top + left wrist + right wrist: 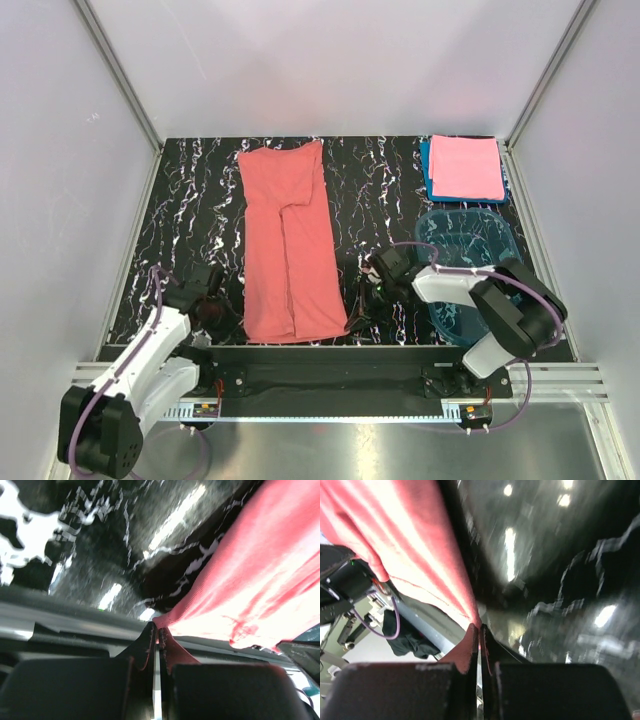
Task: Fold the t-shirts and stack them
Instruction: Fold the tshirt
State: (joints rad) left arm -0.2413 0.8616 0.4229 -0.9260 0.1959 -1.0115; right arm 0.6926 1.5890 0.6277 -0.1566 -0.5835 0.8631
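Observation:
The salmon t-shirt (288,240) lies lengthwise on the black marble table, its sides folded in to a long strip. My left gripper (226,318) is shut on the shirt's near left corner (167,620). My right gripper (357,318) is shut on its near right corner (475,622). Both corners are pinched between the jaws close to the table's front edge. A folded pink t-shirt (466,166) lies on a folded blue t-shirt (428,172) at the far right corner.
A clear blue plastic tub (468,272) stands right of the right gripper, near the table's right edge. The table's front rail (330,352) runs just under both grippers. Grey walls close in the sides and back.

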